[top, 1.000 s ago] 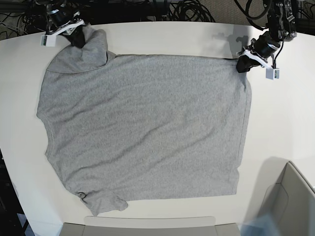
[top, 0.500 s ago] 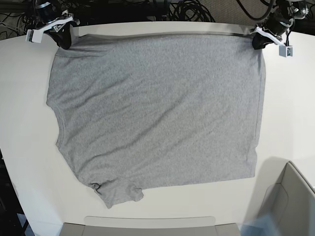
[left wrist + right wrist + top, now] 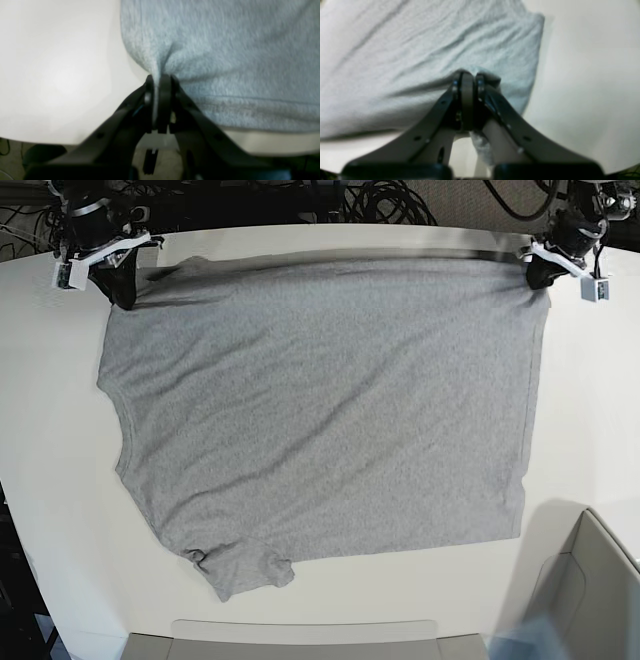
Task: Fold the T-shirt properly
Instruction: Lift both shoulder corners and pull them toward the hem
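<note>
The heather-grey T-shirt [image 3: 320, 400] lies spread on the white table [image 3: 590, 400], plain side up, its far edge raised at both corners. My left gripper [image 3: 540, 277] is shut on the far right corner; in the left wrist view the cloth [image 3: 225, 50] is pinched between its black fingers [image 3: 163, 100]. My right gripper [image 3: 122, 288] is shut on the far left corner; the right wrist view shows fabric [image 3: 407, 50] bunched at its fingertips [image 3: 467, 85]. One sleeve [image 3: 240, 565] lies crumpled at the near left.
A grey bin [image 3: 585, 590] stands at the near right corner, and a flat grey rim [image 3: 300, 635] runs along the near edge. Black cables [image 3: 380, 200] lie behind the table's far edge.
Both grippers have drawn the shirt's far corners away toward the table's back edge, unfolding the bunched left corner and stretching the cloth flat. In the last half second little has shifted.
</note>
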Robot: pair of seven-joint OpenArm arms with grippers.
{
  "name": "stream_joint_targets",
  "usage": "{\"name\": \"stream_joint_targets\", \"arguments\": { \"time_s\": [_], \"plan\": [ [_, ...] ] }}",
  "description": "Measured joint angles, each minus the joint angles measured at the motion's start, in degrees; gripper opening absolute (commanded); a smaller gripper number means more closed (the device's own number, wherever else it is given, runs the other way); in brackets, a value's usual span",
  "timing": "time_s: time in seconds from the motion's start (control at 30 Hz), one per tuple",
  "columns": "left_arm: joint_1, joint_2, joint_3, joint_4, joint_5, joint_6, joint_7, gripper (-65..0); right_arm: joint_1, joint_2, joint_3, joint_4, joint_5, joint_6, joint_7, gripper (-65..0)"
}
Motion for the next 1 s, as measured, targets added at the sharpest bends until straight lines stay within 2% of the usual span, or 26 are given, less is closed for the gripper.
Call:
{"name": "stream_joint_targets", "arguments": {
  "time_s": [0.13, 0.2, 0.4, 0.5, 0.57, 0.6, 0.67, 0.83, 1.0],
  "plan": [
    [-1.8, 0.0, 0.1, 0.1, -0.2, 3.7, 0.1, -65.0, 2.8, 0.0, -0.3, 0.0, -3.4, 0.0, 0.0, -65.0],
    [-2.6, 0.0, 0.1, 0.1, -0.2, 4.5, 0.2, -65.0, 3.8, 0.2, -1.8, 0.0, -6.1, 0.1, 0.1, -65.0],
    [-5.1, 0.1, 0.1, 1.3, -0.3, 12.0, 0.4, -65.0, 8.1, 0.2, -5.6, 0.0, -11.2, 0.2, -0.1, -65.0],
    [-6.1, 0.1, 0.1, 2.4, -0.2, 14.2, 0.4, -65.0, 9.7, 0.2, -7.0, 0.0, -14.5, 0.3, 0.1, -65.0],
    [-6.6, 0.1, 0.1, 3.7, -0.2, 15.6, 1.1, -65.0, 10.9, 0.2, -7.7, 0.0, -15.5, 0.3, -1.5, -65.0],
    [-6.8, 0.0, 0.1, 4.5, -0.2, 16.3, 2.2, -65.0, 11.9, 0.2, -8.1, 0.0, -16.5, 0.3, -4.0, -65.0],
    [-8.7, 0.0, 0.1, 5.2, 0.3, 16.7, 5.2, -65.0, 13.9, 0.5, -8.1, 0.0, -16.8, 0.3, -7.9, -65.0],
    [-16.4, 1.6, 0.1, 5.3, 6.4, 17.1, 10.7, -65.0, 17.5, 0.9, -8.1, -0.1, -16.8, 0.4, -9.5, -65.0],
    [-21.7, 5.0, 0.1, 5.0, 14.5, 16.9, 18.2, -65.0, 20.8, 3.2, -11.5, -1.6, -23.3, 0.3, -9.8, -65.0]
  ]
}}
